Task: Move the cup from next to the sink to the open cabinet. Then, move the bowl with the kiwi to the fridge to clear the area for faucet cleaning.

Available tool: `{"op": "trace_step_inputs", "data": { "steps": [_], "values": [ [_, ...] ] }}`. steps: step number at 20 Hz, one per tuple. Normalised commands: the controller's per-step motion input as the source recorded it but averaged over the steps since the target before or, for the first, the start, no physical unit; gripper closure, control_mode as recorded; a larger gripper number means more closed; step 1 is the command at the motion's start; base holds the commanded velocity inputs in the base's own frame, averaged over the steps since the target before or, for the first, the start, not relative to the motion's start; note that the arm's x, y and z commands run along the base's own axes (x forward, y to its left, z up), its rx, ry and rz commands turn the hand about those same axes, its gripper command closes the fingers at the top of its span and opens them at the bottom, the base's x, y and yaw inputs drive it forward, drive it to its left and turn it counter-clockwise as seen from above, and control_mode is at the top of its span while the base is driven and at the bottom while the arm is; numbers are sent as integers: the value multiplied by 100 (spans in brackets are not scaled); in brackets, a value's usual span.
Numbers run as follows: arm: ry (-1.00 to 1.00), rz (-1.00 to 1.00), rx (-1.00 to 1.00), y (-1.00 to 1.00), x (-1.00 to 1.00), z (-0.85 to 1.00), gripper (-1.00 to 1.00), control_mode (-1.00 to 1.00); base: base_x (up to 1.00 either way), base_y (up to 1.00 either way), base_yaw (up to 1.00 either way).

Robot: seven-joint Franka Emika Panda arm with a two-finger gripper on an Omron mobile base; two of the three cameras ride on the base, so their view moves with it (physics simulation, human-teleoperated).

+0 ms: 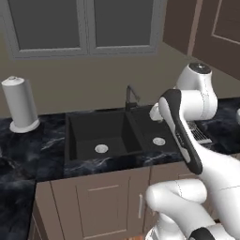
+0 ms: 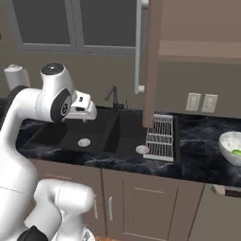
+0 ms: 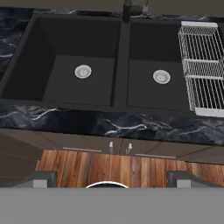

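Right base view — bowl [image 2: 230, 147], prob. kiwi [image 2: 236, 152] inside; fingers [image 3: 109, 179] apart.

Bowl [image 2: 231, 147]: cut by right edge. Kiwi [image 2: 236, 152]: partly cropped. Faucet [image 3: 134, 8]: fully in frame. Rack [image 3: 204, 68]: fully in frame.

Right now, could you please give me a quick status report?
Gripper open, empty, over the floor in front of the sink. Bowl with kiwi on the counter right of the dish rack. Nothing blocking.
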Motion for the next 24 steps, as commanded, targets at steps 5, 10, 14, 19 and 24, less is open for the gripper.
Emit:
{"op": "trace_step_inputs", "data": {
  "steps": [5, 10, 14, 19, 24],
  "values": [
    [0, 0, 0, 0, 0, 0, -100, 100, -97, -88, -10],
    [0, 0, 0, 0, 0, 0, -100, 100, -86, -100, -11],
    [0, 0, 0, 0, 0, 0, -100, 100, -51, -100, -10],
    [0, 0, 0, 0, 0, 0, -100, 100, 20, -100, -8],
    [0, 0, 0, 0, 0, 0, -100, 100, 91, -84, 0]
  ]
}}
